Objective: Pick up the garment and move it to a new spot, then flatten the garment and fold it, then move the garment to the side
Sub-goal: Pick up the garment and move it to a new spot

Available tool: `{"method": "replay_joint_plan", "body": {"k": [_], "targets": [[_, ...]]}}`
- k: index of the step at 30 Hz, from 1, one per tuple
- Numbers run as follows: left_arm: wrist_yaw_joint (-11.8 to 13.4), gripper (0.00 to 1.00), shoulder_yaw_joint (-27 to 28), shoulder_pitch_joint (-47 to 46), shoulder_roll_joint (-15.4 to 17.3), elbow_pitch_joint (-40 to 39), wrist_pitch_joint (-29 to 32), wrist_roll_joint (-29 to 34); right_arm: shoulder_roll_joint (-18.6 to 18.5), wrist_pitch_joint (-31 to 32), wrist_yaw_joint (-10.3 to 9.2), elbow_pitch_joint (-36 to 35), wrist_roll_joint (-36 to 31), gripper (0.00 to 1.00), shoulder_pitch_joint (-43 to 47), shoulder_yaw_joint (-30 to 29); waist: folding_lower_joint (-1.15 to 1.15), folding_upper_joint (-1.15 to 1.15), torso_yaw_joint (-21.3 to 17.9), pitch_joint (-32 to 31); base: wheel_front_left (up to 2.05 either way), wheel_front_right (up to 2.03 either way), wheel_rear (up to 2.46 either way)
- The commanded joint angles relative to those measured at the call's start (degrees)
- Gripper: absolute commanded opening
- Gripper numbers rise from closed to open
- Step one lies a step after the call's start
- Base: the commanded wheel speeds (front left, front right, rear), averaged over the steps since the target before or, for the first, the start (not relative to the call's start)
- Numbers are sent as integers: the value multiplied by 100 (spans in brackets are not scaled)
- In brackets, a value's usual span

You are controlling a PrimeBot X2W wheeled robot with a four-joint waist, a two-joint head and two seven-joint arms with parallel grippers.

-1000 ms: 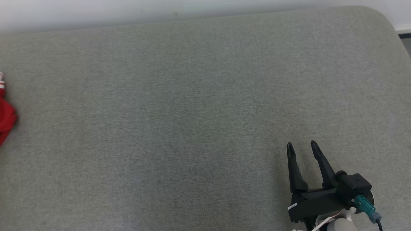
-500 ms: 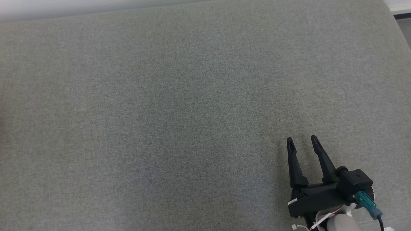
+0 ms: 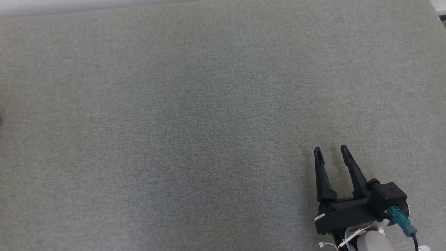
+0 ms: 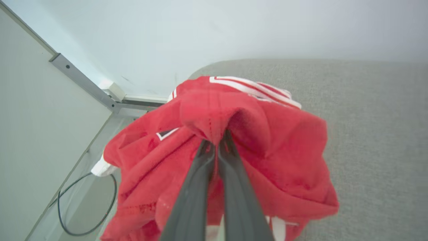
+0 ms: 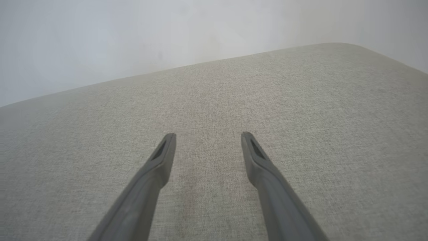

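Your left gripper (image 4: 216, 142), spread a second ago, has now clamped together on a raised fold of the red garment (image 4: 284, 144), which is bunched at the left edge of the grey cushion (image 3: 174, 122). Your right gripper (image 3: 331, 150) idles with fingers apart, near right. Judgement: grasp made; the lift comes next.

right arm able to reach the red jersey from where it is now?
Probably not without a long reach. The right gripper sits open over bare grey cushion, lower right in the head view; the red jersey is pinched in the shut left gripper by a cushion corner. Nothing blocks the way, only distance.
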Motion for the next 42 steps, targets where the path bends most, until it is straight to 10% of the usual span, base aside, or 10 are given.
{"method": "replay_joint_plan", "body": {"k": [1, 17, 42], "targets": [[-7, 0, -9, -112, 25, -73, -186, 37, 1, -4, -13, 19, -56, 100, -16, 4, 0, -1, 59, -71, 0, 0, 0], [-258, 0, -303, -1461, 1, -1546, -1571, -171, 2, -4, -13, 108, 125, 100, 365, 98, 0, -1, 268, -762, 0, 0, 0], [-221, 0, -1523, -1928, -1356, -4294, -670, -796, 1, -4, -14, 152, 400, 100, 565, 174, 0, -1, -684, -973, 0, 0, 0]]}}
